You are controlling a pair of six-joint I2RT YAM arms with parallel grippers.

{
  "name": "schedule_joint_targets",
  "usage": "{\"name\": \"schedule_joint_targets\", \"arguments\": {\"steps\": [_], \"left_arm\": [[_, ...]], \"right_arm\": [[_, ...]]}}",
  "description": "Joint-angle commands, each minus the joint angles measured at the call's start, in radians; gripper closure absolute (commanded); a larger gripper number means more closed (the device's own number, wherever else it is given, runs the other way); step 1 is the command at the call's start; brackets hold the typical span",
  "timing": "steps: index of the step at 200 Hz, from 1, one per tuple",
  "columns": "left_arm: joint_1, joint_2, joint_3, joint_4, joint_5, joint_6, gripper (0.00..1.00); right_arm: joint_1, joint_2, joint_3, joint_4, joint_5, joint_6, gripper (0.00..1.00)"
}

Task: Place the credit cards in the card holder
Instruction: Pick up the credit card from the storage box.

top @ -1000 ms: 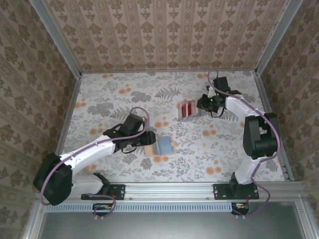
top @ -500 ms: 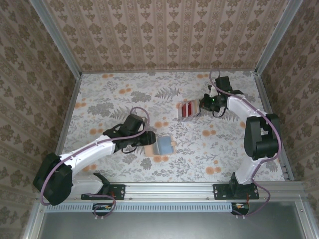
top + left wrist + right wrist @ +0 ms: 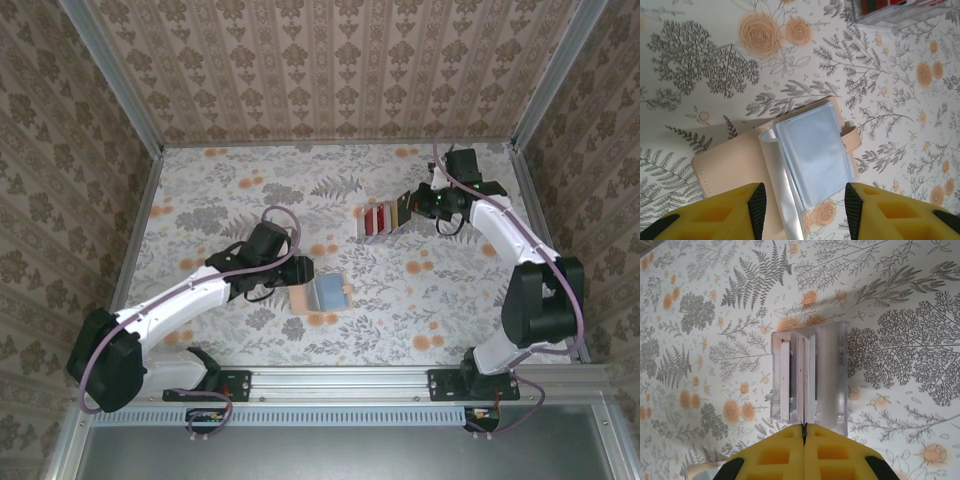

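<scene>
The card holder (image 3: 810,150) lies open on the table, pinkish-tan cover to the left and light-blue sleeves on top; from above it sits at mid-table (image 3: 328,292). My left gripper (image 3: 803,205) is open, its yellow fingers straddling the sleeves' near edge; in the top view it (image 3: 300,272) is at the holder's left side. The credit cards (image 3: 797,375) stand on edge in a clear rack (image 3: 377,220). My right gripper (image 3: 804,429) is shut on a thin card seen edge-on; from above a tan card (image 3: 400,210) shows at its tips, just right of the rack.
The clear rack (image 3: 840,370) also shows at the top edge of the left wrist view (image 3: 890,12). Patterned walls and metal rails (image 3: 530,190) close the table in on three sides. Flowered tabletop (image 3: 220,200) lies open to the left and front right.
My right gripper has shut on a card and drawn back to the right of the rack, the tan card coming with it. My left gripper has edged slightly away from the near edge.
</scene>
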Motion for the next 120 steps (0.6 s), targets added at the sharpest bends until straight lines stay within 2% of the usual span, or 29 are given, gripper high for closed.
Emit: {"name": "schedule_joint_targets", "arguments": {"steps": [1, 23, 52, 66, 96, 120], "left_arm": [[0.023, 0.017, 0.050, -0.049, -0.016, 0.053, 0.52], [0.047, 0.042, 0.080, -0.048, 0.000, 0.073, 0.52], [0.067, 0.120, 0.133, -0.058, 0.028, 0.114, 0.52], [0.072, 0.171, 0.159, -0.061, 0.044, 0.148, 0.52], [0.090, 0.294, 0.231, -0.097, 0.082, 0.207, 0.54], [0.098, 0.368, 0.269, -0.119, 0.100, 0.242, 0.58]], "right_arm": [[-0.002, -0.092, -0.040, -0.061, 0.005, -0.012, 0.96], [-0.001, -0.162, -0.075, -0.091, -0.012, -0.009, 0.96], [0.022, -0.292, -0.172, -0.095, -0.157, 0.021, 0.97], [0.082, -0.323, -0.221, -0.112, -0.210, 0.031, 0.98], [0.272, -0.347, -0.338, -0.165, -0.236, 0.047, 0.98], [0.347, -0.358, -0.467, -0.159, -0.274, 0.086, 0.98]]}}
